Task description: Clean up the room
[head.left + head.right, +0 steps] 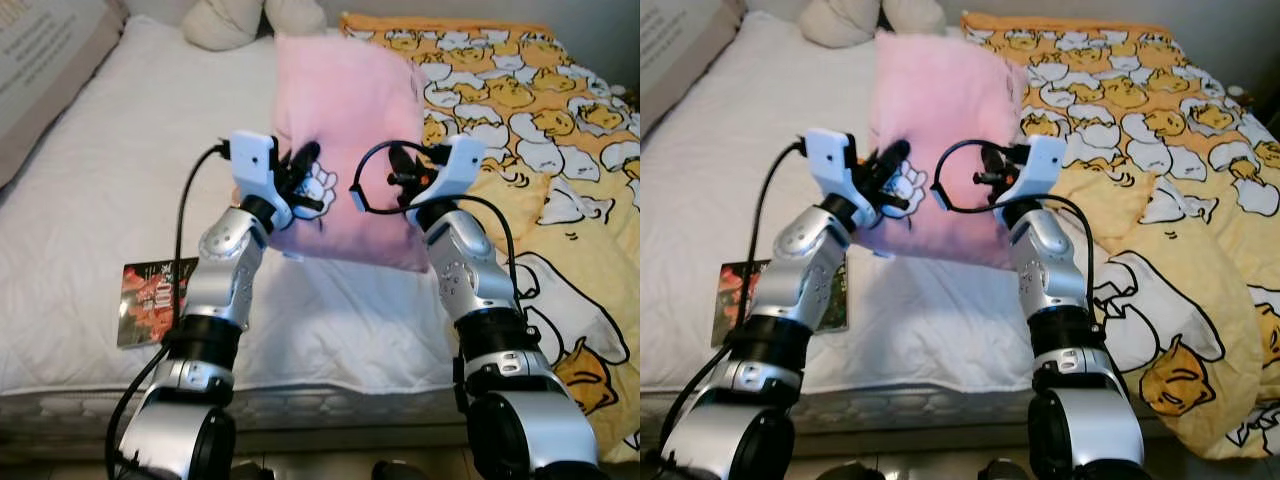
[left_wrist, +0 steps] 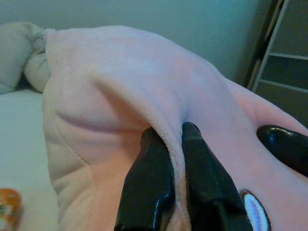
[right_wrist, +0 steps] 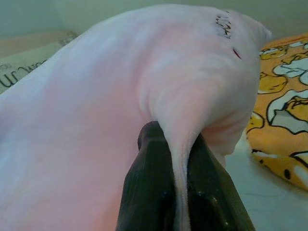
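A pink plush pillow (image 1: 350,120) is held up above the white bed (image 1: 110,200), tilted toward the headboard. My left gripper (image 1: 306,160) is shut on a fold of its left side; in the left wrist view the two black fingers (image 2: 149,183) pinch the pink pillow (image 2: 120,96). On its right side my right gripper (image 1: 398,165) is shut as well, the fingers (image 3: 149,183) squeezing a ridge of the pink pillow (image 3: 120,96). The pillow's lower edge hangs just above the mattress.
A yellow duck-print blanket (image 1: 540,130) covers the right half of the bed and drapes over its front edge. A dark booklet (image 1: 150,300) lies on the sheet near the front left. A cream pillow (image 1: 220,20) and a beige cushion (image 1: 40,70) sit at the head.
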You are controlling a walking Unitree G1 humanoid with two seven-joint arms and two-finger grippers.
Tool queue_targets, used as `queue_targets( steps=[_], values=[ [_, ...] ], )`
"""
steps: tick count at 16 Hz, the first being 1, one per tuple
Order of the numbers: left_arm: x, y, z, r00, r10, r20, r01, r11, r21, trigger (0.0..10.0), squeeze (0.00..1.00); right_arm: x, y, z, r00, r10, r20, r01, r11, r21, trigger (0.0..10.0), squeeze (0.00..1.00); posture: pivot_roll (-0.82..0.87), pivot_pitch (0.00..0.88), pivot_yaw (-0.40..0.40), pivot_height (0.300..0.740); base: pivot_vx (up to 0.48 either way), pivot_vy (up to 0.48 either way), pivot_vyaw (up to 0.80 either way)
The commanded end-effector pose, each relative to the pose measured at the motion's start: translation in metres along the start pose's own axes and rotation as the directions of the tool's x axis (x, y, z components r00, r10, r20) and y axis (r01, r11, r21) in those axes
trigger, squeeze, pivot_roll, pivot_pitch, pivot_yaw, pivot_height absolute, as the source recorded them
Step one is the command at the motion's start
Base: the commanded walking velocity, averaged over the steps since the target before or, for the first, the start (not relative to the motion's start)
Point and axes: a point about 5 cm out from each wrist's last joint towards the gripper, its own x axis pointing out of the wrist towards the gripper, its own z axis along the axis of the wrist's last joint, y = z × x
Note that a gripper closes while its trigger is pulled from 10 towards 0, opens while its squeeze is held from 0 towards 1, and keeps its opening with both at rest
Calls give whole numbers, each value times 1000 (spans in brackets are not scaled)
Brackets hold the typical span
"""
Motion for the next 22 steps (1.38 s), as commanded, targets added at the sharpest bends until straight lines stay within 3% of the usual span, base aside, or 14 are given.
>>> queue_targets(
  steps=[1,4,9,19,22],
  values=[
    [-2,4,6,1000,21,10,-21,999,26,0,0,1,-4,12,999,-15,51,16,1000,-17,0,0,-81,0,-18,740,0,0,0],
    [-6,5,3,998,58,-14,-58,998,14,0,0,-3,1,-6,1000,-9,-3,9,1000,-11,0,0,-73,0,-15,740,0,320,400],
    [-8,3,-1,998,38,-43,-37,999,24,0,0,-6,0,-13,999,-34,-18,34,999,-4,0,0,-82,0,-1,740,0,480,549],
    [-6,6,-3,996,-27,-87,30,999,32,0,0,-12,2,-20,999,-43,-9,43,999,-33,0,0,-96,0,22,740,0,468,0],
    [-4,7,-3,996,-26,-85,29,999,34,0,0,-13,3,-24,998,-50,-27,49,998,-48,0,0,-98,0,24,740,277,272,-663]
  ],
)
